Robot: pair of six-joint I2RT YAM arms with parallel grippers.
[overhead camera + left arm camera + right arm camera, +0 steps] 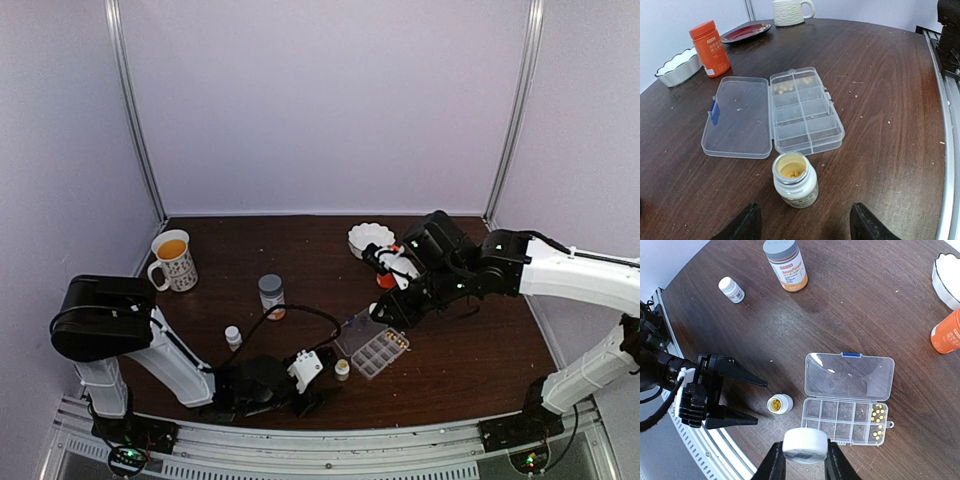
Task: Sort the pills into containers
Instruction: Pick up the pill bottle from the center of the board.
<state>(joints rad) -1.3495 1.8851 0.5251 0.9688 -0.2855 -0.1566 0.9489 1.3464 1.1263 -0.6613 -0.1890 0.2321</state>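
Note:
The clear pill box [839, 136] lies open, its lid [737, 117] flat to the left. Pale pills [785, 88] sit in its two far cells, seen from the right wrist as yellowish pills [878, 415] in the end cells of the box [812, 410]. A small open white bottle [795, 180] with pills inside stands just in front of the box. My left gripper [805, 230] is open, its fingertips just short of the bottle and nothing between them. My right gripper [805, 460] is shut on a white bottle cap [805, 445], above the box's near edge.
A grey-capped bottle [786, 264] and a small capped white bottle [732, 289] stand to the left. An orange bottle [947, 332] and a white scalloped bowl [947, 272] stand beyond the box. A mug [174, 260] is at the far left, and a red plate [746, 32] lies behind the orange bottle.

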